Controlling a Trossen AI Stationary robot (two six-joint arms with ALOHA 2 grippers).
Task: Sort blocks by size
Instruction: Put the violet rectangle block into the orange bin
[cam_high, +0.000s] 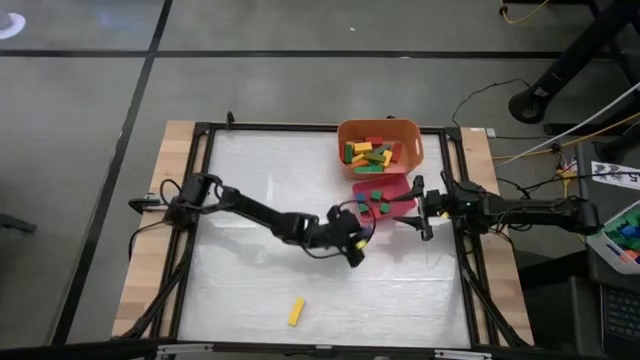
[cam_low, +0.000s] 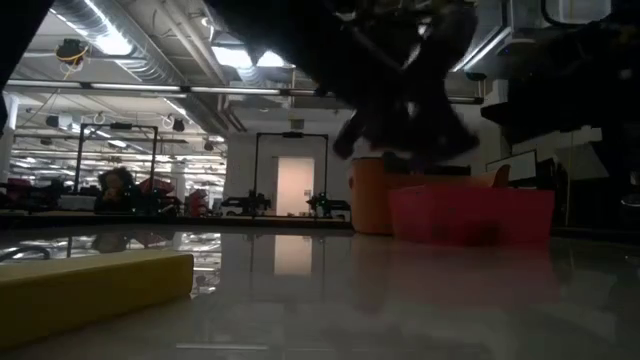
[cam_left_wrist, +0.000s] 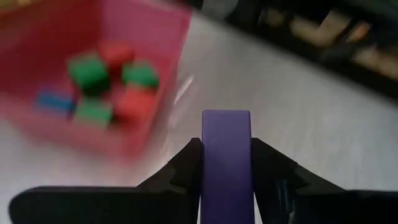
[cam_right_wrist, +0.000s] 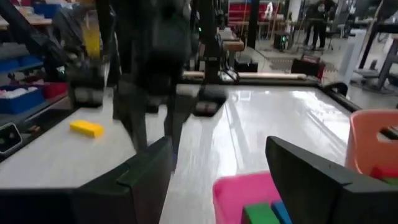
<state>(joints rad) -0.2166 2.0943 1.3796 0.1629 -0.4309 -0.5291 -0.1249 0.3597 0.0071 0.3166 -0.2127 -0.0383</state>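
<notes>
My left gripper (cam_high: 355, 250) is shut on a purple block (cam_left_wrist: 226, 155), near the middle of the table and just short of the pink tray (cam_high: 383, 198). The tray holds green, red and blue cubes (cam_left_wrist: 106, 81). Behind it stands the orange bin (cam_high: 380, 145) with long green, yellow and red blocks. A yellow block (cam_high: 296, 312) lies flat on the table near the front edge. My right gripper (cam_right_wrist: 217, 162) stands open at the tray's right side with nothing between its fingers. My left gripper pinches the purple block's two opposite sides (cam_left_wrist: 205, 163) between its two fingers. The block lies along the fingers and its far end (cam_left_wrist: 226, 118) sticks out past their tips. The fingers slant downward toward the tray. The block is clear of the table.
The table's black frame (cam_high: 200, 200) runs round the white surface. Free room lies to the left of and in front of the tray. The left arm (cam_right_wrist: 155, 74) shows dark across the right wrist view, with the yellow block (cam_right_wrist: 87, 129) beyond it.
</notes>
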